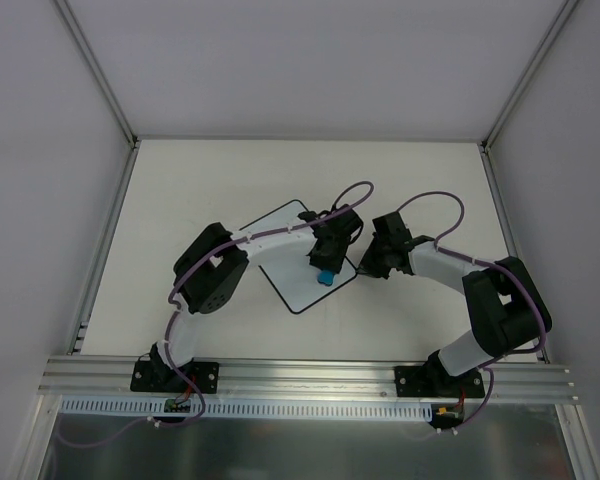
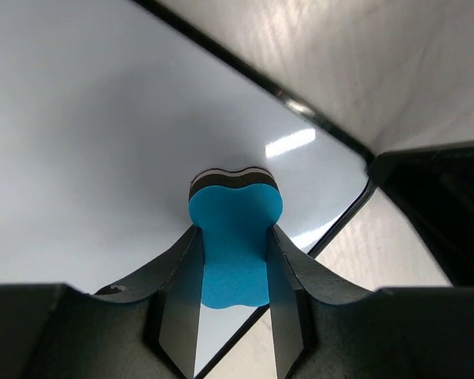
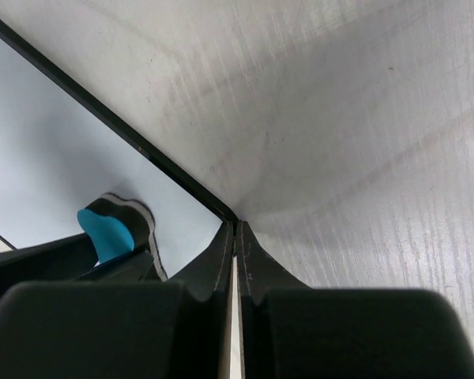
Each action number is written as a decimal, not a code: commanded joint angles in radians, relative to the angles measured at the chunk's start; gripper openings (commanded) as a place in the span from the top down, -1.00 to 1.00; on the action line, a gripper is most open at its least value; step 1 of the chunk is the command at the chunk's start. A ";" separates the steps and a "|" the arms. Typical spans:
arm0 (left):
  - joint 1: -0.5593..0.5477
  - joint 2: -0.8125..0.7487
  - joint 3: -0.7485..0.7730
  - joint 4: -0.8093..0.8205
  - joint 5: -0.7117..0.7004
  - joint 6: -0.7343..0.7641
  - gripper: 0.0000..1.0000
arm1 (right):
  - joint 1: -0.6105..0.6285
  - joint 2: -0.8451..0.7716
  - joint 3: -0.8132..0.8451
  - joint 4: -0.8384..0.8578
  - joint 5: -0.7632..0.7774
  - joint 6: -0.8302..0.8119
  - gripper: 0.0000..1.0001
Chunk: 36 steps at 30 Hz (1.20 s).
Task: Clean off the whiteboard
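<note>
The whiteboard point(image 1: 292, 288) is lying skewed at the middle of the table point(image 1: 180, 200), between the two arms. The left gripper point(image 2: 234, 237) is clamping a blue eraser point(image 2: 235, 207) between its fingers, with the dark felt face touching the board near its right-hand corner, so the pad is sitting flat for wiping. The right gripper point(image 3: 235, 230) is holding its jaws together, empty, with the tips resting at the board's black rim just beside the eraser. It is probably pinning the board so that strokes are not dragging it across the table. No writing is showing on the bare white surface, though the left arm is hiding part of it.
</note>
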 commanded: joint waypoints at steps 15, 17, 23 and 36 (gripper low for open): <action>0.091 -0.147 -0.368 -0.153 -0.015 0.017 1.00 | -0.012 0.057 -0.035 -0.097 0.063 -0.009 0.99; 0.113 -0.172 -0.384 -0.148 -0.013 0.016 1.00 | -0.014 0.059 -0.036 -0.097 0.065 -0.010 0.99; 0.192 -0.259 -0.404 -0.145 -0.016 0.013 1.00 | -0.019 0.051 -0.038 -0.097 0.066 -0.012 0.99; 0.524 -0.416 -0.350 -0.144 -0.079 0.044 1.00 | -0.019 -0.041 -0.012 -0.147 0.148 -0.062 0.41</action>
